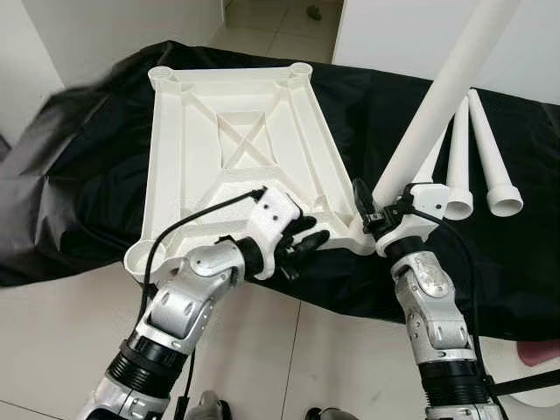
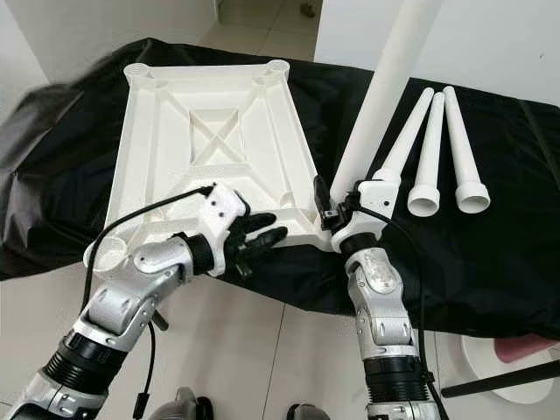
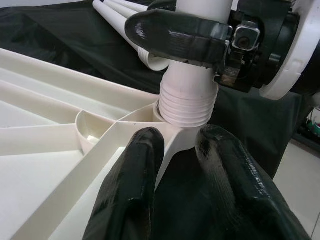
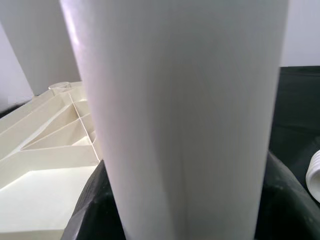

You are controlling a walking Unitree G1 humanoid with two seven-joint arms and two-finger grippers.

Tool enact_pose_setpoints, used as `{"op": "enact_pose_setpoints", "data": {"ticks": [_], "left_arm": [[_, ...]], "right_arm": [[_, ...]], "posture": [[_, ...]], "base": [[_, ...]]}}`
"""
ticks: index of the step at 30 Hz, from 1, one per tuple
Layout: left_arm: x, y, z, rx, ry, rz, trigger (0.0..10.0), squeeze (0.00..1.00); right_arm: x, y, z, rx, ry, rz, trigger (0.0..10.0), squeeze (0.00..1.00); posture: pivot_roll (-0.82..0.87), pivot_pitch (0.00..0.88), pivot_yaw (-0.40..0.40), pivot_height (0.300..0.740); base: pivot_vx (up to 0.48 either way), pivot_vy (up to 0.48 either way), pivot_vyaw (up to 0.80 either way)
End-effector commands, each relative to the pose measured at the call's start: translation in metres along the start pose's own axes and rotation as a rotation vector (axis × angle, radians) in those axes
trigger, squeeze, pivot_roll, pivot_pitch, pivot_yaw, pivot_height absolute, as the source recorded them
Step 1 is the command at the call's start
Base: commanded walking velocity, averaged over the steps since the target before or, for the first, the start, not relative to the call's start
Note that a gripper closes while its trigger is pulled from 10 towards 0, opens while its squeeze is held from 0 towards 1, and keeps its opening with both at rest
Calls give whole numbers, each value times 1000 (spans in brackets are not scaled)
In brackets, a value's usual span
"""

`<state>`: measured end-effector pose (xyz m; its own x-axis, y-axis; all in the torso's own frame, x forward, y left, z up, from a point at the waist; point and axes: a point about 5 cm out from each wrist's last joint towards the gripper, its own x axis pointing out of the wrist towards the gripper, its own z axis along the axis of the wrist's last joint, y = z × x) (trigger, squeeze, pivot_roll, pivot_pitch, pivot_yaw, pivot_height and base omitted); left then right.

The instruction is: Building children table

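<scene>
The white tabletop (image 1: pixel 232 149) lies upside down, ribbed underside up, on a black cloth (image 1: pixel 79 175) spread over the worktop, with a round socket at each corner. At the tabletop's near right corner the right tool (image 1: pixel 378 217) is closed around a long white leg (image 1: pixel 442 92), which stands tilted, rising up and away to the right of the tabletop. In the left wrist view the leg's threaded end (image 3: pixel 187 102) sits at that corner socket; how far it is seated is hard to judge. The left tool (image 1: pixel 302 243) rests at the tabletop's near edge, just left of that corner, its 2 black fingers (image 3: pixel 130 190) apart with nothing between them, not gripping the edge. To the right of the tabletop, beyond the tilted leg, 3 more white legs (image 2: pixel 433 153) lie side by side on the cloth, wide ends toward the robot. Pale floor tiles (image 1: pixel 61 332) show below the tabletop's near edge.
</scene>
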<state>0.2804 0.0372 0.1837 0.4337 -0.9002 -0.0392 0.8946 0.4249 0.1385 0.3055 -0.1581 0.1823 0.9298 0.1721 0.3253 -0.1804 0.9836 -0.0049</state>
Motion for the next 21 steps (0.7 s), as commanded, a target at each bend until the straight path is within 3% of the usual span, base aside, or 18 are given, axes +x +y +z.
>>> {"op": "enact_pose_setpoints", "data": {"ticks": [1,8,21], "left_arm": [[3,-7,2,18,11,-108,10000,0],[3,-12,10,33,-2,-117,10000,0],[3,-14,11,28,-7,-117,10000,0]], "right_arm": [[-6,-1,-19,36,87,-14,10000,0],[-11,1,-31,99,113,-48,10000,0],[-12,-1,-39,121,137,-75,10000,0]], "posture": [[55,119,-14,740],[52,120,-6,740],[56,118,-8,740]], "base": [[0,0,0],[0,0,0],[0,0,0]]}}
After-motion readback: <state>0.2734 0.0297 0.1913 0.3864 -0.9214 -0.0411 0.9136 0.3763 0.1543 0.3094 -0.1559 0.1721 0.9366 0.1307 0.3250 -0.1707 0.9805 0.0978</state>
